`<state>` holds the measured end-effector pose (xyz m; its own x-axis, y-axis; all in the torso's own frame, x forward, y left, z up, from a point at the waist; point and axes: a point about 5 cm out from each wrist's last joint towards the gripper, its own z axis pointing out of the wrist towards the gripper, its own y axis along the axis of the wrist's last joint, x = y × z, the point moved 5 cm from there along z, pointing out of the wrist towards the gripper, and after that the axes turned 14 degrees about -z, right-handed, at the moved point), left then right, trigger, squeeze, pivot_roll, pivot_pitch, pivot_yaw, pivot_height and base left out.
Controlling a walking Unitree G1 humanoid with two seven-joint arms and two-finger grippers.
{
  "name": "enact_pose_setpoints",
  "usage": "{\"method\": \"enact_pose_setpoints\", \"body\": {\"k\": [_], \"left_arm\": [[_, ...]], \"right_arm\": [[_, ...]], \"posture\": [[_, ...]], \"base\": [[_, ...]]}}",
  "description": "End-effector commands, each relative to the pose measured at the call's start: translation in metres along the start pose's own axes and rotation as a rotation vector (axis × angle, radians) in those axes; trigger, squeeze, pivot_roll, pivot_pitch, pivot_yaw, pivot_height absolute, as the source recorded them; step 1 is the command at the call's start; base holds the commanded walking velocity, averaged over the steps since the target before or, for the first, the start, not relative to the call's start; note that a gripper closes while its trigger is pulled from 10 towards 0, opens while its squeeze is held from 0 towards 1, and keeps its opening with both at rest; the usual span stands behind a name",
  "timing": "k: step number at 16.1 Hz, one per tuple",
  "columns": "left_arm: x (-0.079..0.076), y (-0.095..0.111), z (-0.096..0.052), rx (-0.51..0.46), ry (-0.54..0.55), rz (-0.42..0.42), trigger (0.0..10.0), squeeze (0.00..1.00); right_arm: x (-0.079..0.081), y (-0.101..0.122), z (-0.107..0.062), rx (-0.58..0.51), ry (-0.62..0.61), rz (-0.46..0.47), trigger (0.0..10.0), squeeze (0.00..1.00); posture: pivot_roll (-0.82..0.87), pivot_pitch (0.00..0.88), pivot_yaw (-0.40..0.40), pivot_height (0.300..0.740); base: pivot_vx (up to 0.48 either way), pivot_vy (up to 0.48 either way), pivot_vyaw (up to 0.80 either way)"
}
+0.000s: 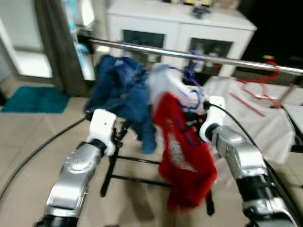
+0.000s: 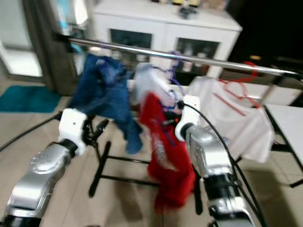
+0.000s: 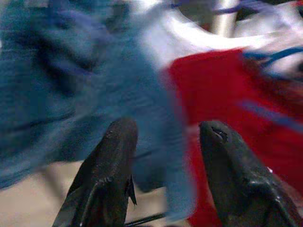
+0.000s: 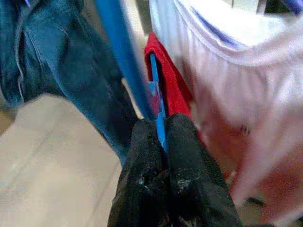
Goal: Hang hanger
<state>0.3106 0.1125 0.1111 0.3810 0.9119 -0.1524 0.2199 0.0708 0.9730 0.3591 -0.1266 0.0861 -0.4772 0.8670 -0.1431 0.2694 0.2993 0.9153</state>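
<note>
Right gripper (image 4: 162, 137) has its 2 black fingers pinched tight on a thin blue hanger (image 4: 156, 101), with no gap between the pads. That hanger carries a red shirt (image 1: 182, 151), which droops below the silver rail (image 1: 199, 56) of the drying rack and in front of a white garment (image 1: 163, 82). The hanger's hook is lost in blur near the rail, so I cannot tell whether it is already over the bar.

Left gripper (image 3: 163, 156) is spread wide and grips nothing; it hovers just in front of the blue garment (image 1: 120, 90) that hangs from the rail beside the white one.

Judging from this, the main risk is letting go early: if the hook is not seated over the rail, the hanger and red shirt would drop to the tiled floor (image 1: 42, 137). The grip sits on a narrow strip of plastic, so the hanger could twist between the pads and tilt the hook away from the bar. The clothes are packed close together, and the hook may catch on the white garment's neckline or its own hanger instead. A red hanger (image 1: 258, 82) hangs from the rail with a white shirt on it further along to the right, well apart from the work.
</note>
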Motion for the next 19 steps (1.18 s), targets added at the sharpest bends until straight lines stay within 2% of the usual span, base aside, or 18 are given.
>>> {"method": "enact_pose_setpoints", "body": {"k": [1,4,7,10,15,19], "left_arm": [[0.004,0.005,-0.002,-0.007,0.008,0.024,10.0,0.0],[0.002,0.004,-0.006,0.002,-0.004,0.042,10.0,0.0],[-0.005,0.004,-0.011,0.005,-0.044,0.058,10.0,0.0],[-0.014,0.011,-0.015,0.008,-0.111,0.058,10.0,0.0],[-0.023,0.025,-0.016,0.014,-0.211,0.091,10.0,0.0],[-0.017,0.031,-0.018,0.011,-0.204,0.105,10.0,0.0]], "right_arm": [[0.008,0.017,0.0,-0.048,0.044,-0.024,10.0,0.0],[0.014,0.02,-0.005,-0.057,0.061,-0.027,10.0,0.0],[0.023,0.022,-0.015,-0.072,0.095,-0.037,10.0,0.0],[0.029,0.039,-0.015,-0.154,0.083,-0.012,10.0,0.0],[0.026,0.071,-0.005,-0.229,0.033,-0.018,10.0,0.0],[0.015,0.09,0.022,-0.227,-0.073,0.051,10.0,0.0]], "posture": [[0.14,0.0,-0.08,0.74],[0.14,0.0,-0.086,0.74],[0.15,0.0,-0.086,0.74],[0.15,0.0,-0.079,0.74],[0.16,0.0,-0.065,0.74],[0.17,0.0,-0.066,0.74]], "base": [[0.382,0.0,0.0],[0.35,0.0,0.0],[0.0,0.0,0.0],[0.0,0.0,0.0],[0.0,0.0,0.0],[0.0,0.0,0.0]]}}
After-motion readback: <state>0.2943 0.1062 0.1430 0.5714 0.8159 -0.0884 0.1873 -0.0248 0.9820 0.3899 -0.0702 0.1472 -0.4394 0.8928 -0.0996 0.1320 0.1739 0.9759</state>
